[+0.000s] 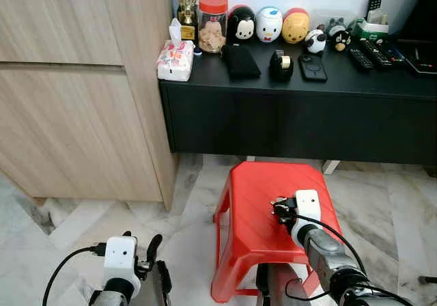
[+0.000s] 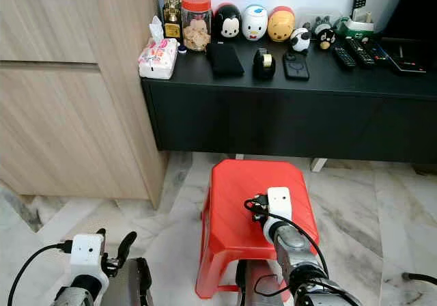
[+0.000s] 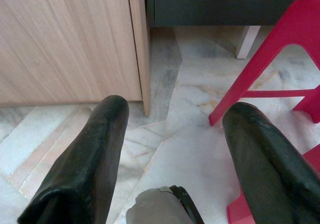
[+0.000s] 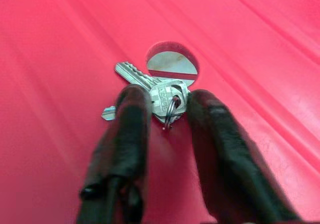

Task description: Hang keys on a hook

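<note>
right gripper on the red stool, fingers closed on silver keys; left gripper spread wide at 7 o'clock.

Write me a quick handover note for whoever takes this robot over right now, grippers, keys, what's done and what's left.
Right gripper: down on the red stool, fingers closed on the keys from either side.
Left gripper: open, idle, low over the marble floor beside the stool.
Keys: flat on the stool's seat, next to its centre hole.
Done: right gripper closed on the keys.
Left: lift, find the hook, hang the keys. No hook can be made out.
</note>
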